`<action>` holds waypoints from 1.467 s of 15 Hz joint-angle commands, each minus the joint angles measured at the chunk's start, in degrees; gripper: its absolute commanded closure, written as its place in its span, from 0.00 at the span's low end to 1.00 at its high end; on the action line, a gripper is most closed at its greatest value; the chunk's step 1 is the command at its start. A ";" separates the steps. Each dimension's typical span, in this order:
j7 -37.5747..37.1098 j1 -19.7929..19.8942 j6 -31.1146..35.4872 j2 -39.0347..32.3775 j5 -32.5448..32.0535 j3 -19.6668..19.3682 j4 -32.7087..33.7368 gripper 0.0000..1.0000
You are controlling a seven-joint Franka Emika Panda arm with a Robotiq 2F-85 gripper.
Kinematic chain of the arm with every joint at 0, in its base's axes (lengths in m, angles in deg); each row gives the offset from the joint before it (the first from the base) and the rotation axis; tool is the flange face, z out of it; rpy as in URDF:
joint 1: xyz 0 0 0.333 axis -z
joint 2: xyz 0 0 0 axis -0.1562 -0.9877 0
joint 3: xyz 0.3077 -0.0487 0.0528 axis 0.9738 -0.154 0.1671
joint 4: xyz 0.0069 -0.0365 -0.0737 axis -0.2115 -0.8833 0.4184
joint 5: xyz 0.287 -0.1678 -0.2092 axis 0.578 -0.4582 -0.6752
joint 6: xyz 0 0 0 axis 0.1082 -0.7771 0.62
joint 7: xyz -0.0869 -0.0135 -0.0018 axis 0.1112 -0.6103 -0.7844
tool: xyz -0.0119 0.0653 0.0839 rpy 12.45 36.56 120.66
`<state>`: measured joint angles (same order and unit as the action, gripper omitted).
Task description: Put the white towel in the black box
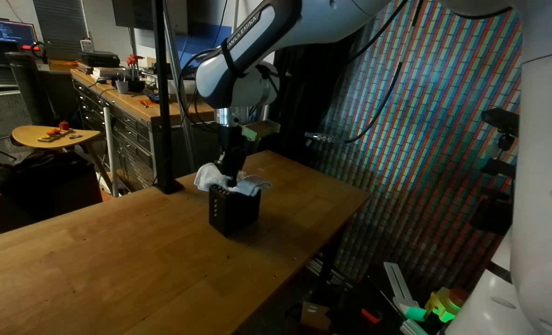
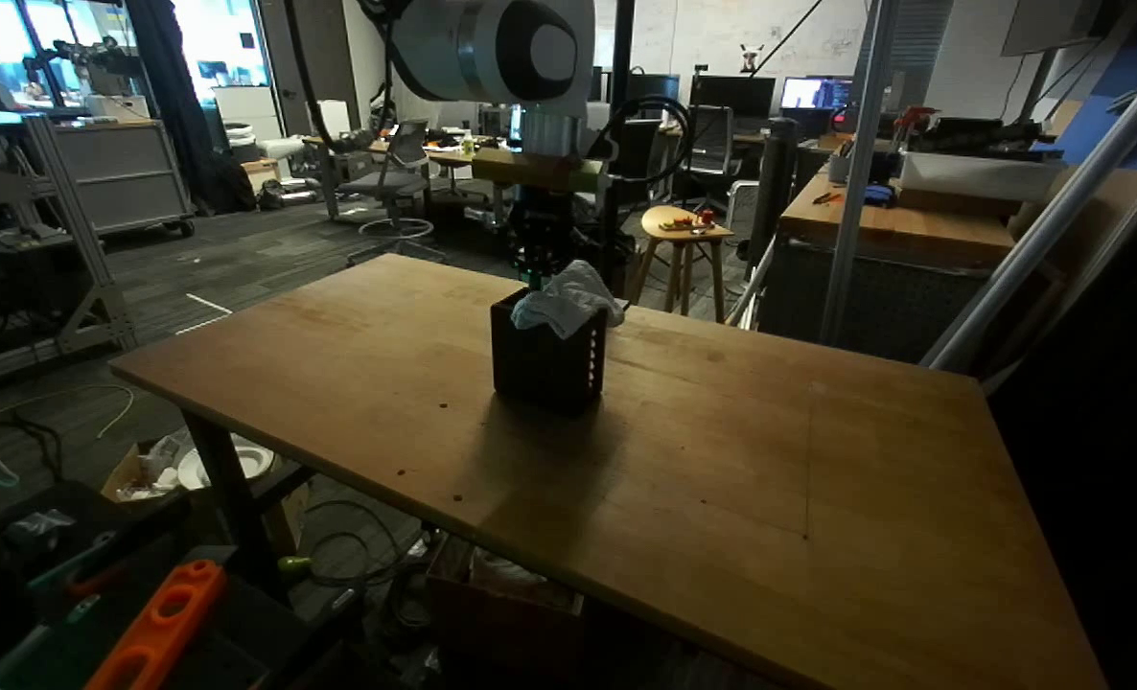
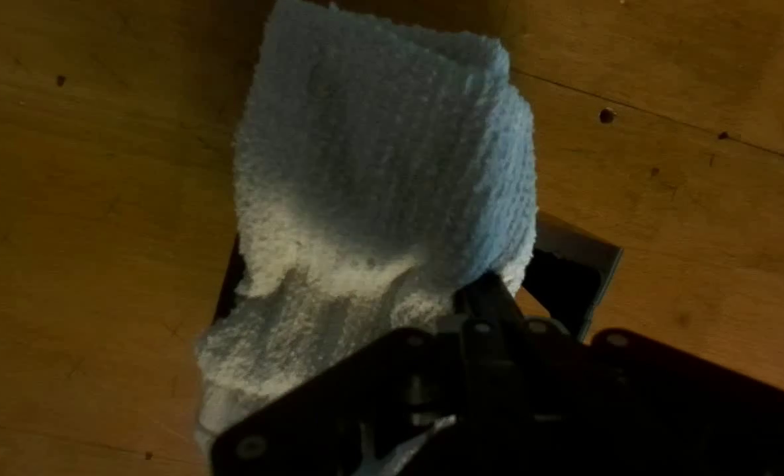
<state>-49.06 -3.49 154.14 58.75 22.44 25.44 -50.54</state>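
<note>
At left in the wrist view, the white towel (image 3: 379,145), nubbly and thickly folded, drapes across the mouth of the black box (image 3: 577,240) and spills past its rim. Near the cloth's right edge, the gripper (image 3: 488,291) presses down on it, fingers together. Farther right, one dark box corner shows uncovered. How much towel sits inside is hidden.

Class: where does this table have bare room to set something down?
In an exterior view, the table is bare from the black box to the picture's bottom, and from the box to the corner by the patterned backdrop. Crowded: the box's top, with the towel over its rim and jaws in the folds, and the gap toward the black post.
</note>
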 commanded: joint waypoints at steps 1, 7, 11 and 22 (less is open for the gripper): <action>0.79 1.14 3.52 -0.36 3.41 1.03 -2.30 1.00; 1.92 1.88 7.35 -2.45 7.97 2.34 -3.73 1.00; 3.09 2.53 9.40 -4.43 11.75 4.11 -4.20 1.00; 4.60 3.80 10.94 -2.85 16.85 5.67 -6.92 1.00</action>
<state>-45.89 -0.62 163.82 54.87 38.44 30.75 -55.29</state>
